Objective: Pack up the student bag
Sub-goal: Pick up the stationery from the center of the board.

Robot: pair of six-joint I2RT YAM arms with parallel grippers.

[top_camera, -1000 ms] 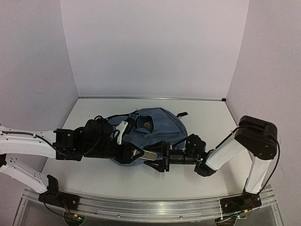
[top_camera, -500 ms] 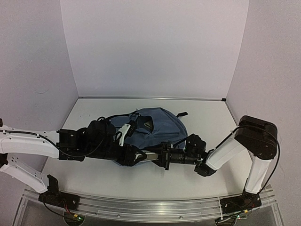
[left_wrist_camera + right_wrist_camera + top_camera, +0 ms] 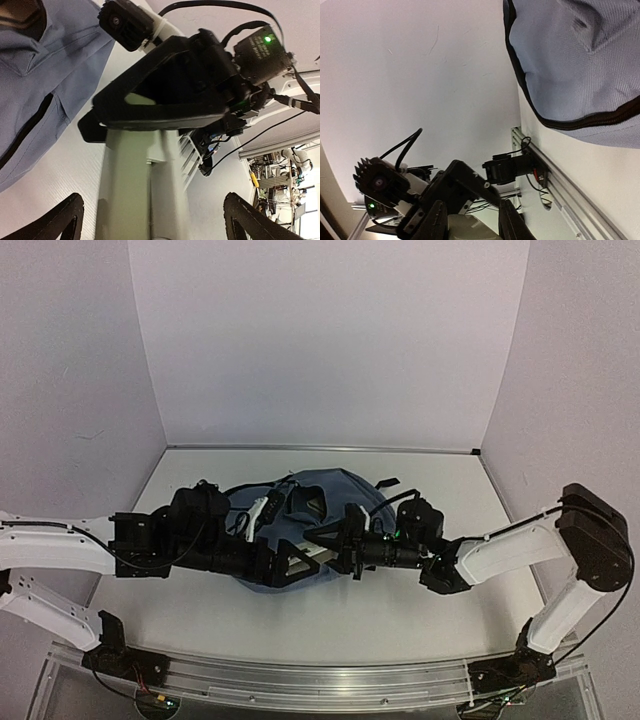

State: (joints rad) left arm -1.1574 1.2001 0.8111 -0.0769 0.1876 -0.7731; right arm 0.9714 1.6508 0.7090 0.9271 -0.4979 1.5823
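Observation:
The slate-blue student bag [image 3: 340, 498] lies mid-table, its dark opening facing up; it also fills the top left of the left wrist view [image 3: 35, 75] and the top right of the right wrist view [image 3: 580, 65]. In front of it a pale grey-green oblong object [image 3: 303, 558] hangs between both grippers. My right gripper [image 3: 322, 540] is shut on one end of that object [image 3: 470, 231]. My left gripper [image 3: 152, 222] stands open, its fingers [image 3: 65, 220] spread wide on either side of the object [image 3: 135, 190]. The right gripper's black finger [image 3: 160, 107] crosses the object's far end.
The bag's black straps [image 3: 385, 483] trail toward the back of the white table [image 3: 450, 490]. A metal rail [image 3: 555, 170] runs along the table's near edge. White walls close in the back and both sides.
My right gripper has shut on the grey-green object and its arm has risen over the bag's front. My left gripper has opened wide, letting go of the object.

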